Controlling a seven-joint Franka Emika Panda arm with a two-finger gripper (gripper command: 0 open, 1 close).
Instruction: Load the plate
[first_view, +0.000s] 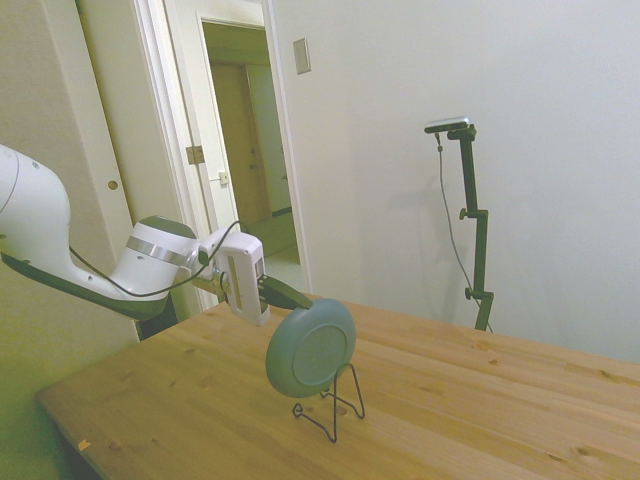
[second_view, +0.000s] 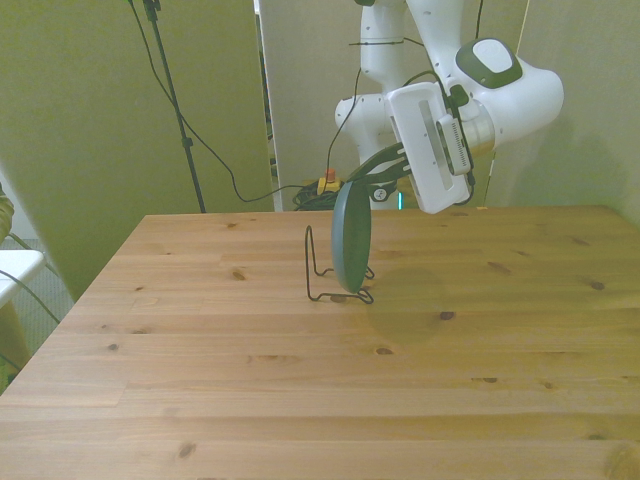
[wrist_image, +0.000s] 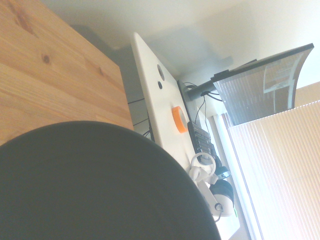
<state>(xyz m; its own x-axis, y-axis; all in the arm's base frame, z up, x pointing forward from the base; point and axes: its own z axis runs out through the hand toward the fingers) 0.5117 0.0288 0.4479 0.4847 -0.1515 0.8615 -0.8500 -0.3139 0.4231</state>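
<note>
The gripper's (first_view: 292, 297) dark fingers (second_view: 372, 172) pinch the upper rim of the plate (first_view: 311, 347), one on each face, closed to the thickness of the rim. The plate stands on edge, nearly upright, with its lower rim down in the wire rack (first_view: 331, 404), a thin black stand on the table (first_view: 480, 400). Whether the plate's weight rests fully on the rack cannot be told.

The side view shows the plate's broad round face: pale grey-green, with a ring marking the shallow foot, so this is the underside, turned toward that camera. The fingers reach in from the white arm (first_view: 60, 250) at the picture's left and meet the rim at its top left.

The front view shows the plate (second_view: 351, 236) edge-on instead, a narrow dark teal oval, standing clear of the rack's (second_view: 335, 278) upright wire. There the rack's bent base loops show on the wood at both sides of the plate, and the table (second_view: 200, 380) spreads toward the camera.

In the wrist view the plate (wrist_image: 95, 185) fills much of the picture as a dark, blurred curved mass, with the table's (wrist_image: 50, 80) planks beyond it.
</note>
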